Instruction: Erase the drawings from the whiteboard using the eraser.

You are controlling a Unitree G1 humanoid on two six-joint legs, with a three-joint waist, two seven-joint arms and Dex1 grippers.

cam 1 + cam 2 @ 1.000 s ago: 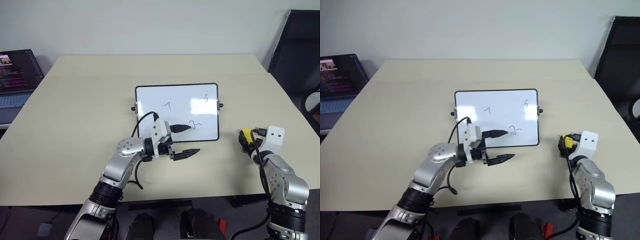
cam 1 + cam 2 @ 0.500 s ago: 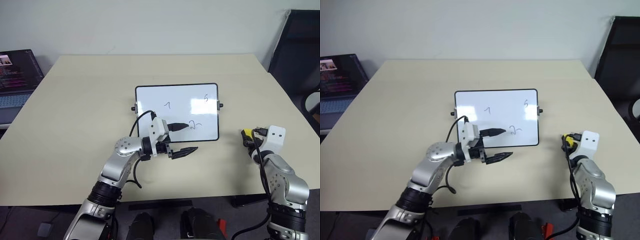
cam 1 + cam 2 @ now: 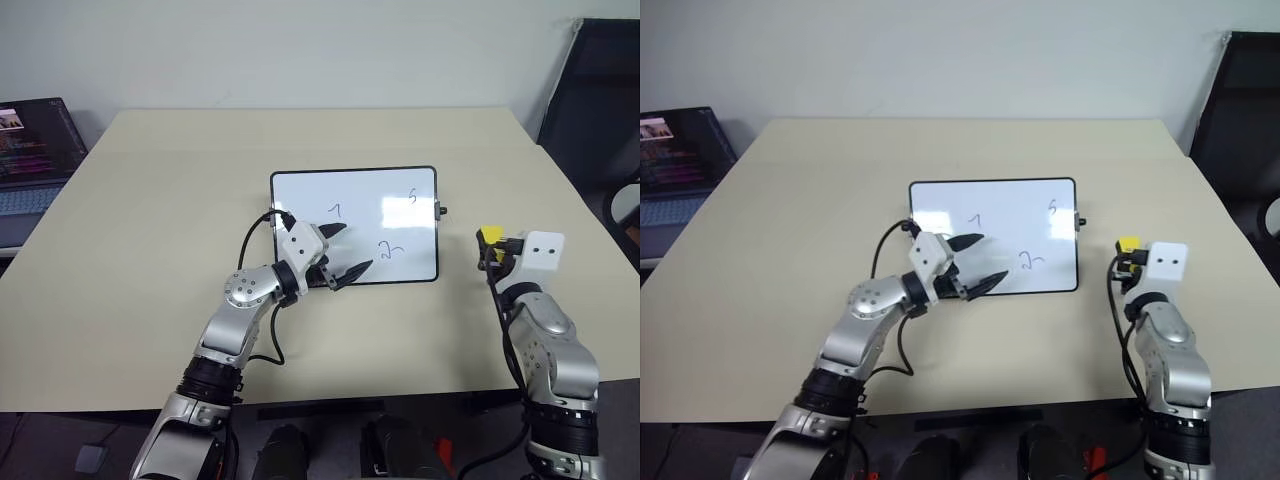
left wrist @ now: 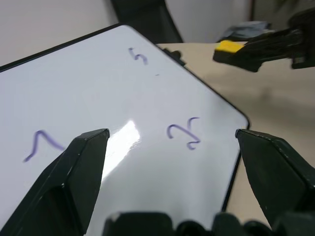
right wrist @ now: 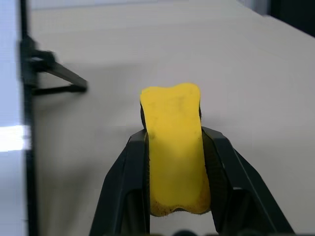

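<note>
Right wrist view: my right hand (image 5: 174, 162) is clamped on eraser (image 5: 174, 147), clear of counter (image 3: 150, 200). Left hand (image 3: 337, 255) open over whiteboard (image 3: 390, 190). Next: carry eraser to drawings (image 3: 390, 250), I reckon.

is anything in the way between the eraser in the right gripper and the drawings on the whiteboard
Nothing visible blocks it. The right gripper holds the eraser above bare table, just off the whiteboard. The left gripper, jaws open, hovers over the board's near left part, close to two drawings.
</note>
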